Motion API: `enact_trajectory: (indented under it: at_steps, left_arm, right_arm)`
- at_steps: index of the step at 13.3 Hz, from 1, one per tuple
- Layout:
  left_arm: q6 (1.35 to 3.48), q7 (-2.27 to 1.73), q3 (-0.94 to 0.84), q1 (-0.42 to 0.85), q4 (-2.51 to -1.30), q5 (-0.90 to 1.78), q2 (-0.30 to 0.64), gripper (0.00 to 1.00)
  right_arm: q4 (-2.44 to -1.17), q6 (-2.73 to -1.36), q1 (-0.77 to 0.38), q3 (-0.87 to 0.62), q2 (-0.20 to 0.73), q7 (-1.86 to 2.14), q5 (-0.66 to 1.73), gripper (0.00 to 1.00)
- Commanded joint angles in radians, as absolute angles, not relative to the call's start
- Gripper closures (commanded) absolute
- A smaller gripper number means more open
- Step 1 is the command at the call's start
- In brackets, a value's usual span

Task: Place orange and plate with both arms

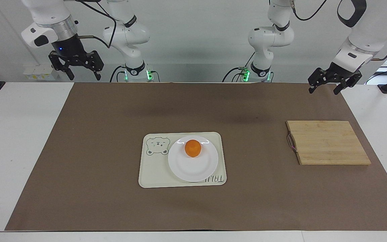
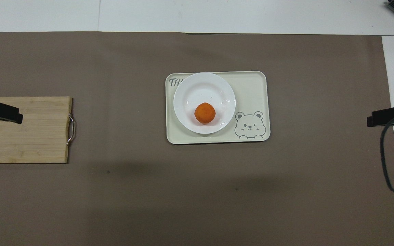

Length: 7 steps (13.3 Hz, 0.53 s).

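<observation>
The orange [image 1: 192, 148] [image 2: 205, 112] sits on the white plate [image 1: 193, 168] [image 2: 200, 90]. The plate lies on the cream bear tray [image 1: 146, 168] [image 2: 251, 85] in the middle of the brown mat. My right gripper [image 1: 83, 76] [image 2: 385, 117] is open and empty, raised over the mat's edge at the right arm's end. My left gripper [image 1: 324, 89] [image 2: 2, 112] is open and empty, raised over the wooden board. Both grippers are well apart from the plate and orange.
A wooden cutting board [image 1: 327, 143] [image 2: 26, 136] with a metal handle lies toward the left arm's end of the table. The brown mat [image 1: 113, 201] covers most of the white table. A black cable [image 2: 386, 160] hangs from the right arm.
</observation>
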State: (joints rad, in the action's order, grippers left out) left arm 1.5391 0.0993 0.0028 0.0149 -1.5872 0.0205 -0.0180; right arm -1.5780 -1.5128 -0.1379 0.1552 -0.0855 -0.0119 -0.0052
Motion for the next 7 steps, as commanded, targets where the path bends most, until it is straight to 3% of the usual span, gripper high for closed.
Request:
enact_trajectory:
  at_steps: [1,7]
  left_arm:
    - [1.517,0.103,-0.002,0.008,-1.562,0.006,-0.008,0.0]
    - [1.517,0.103,-0.002,0.008,-1.562,0.006,-0.008,0.0]
  right_arm:
    - [-1.576,-1.438,-0.133,0.146,-0.101,-0.003,-0.037,0.0]
    - [-1.562,-1.434,-0.133,0.147,-0.092,0.026,-0.037,0.0]
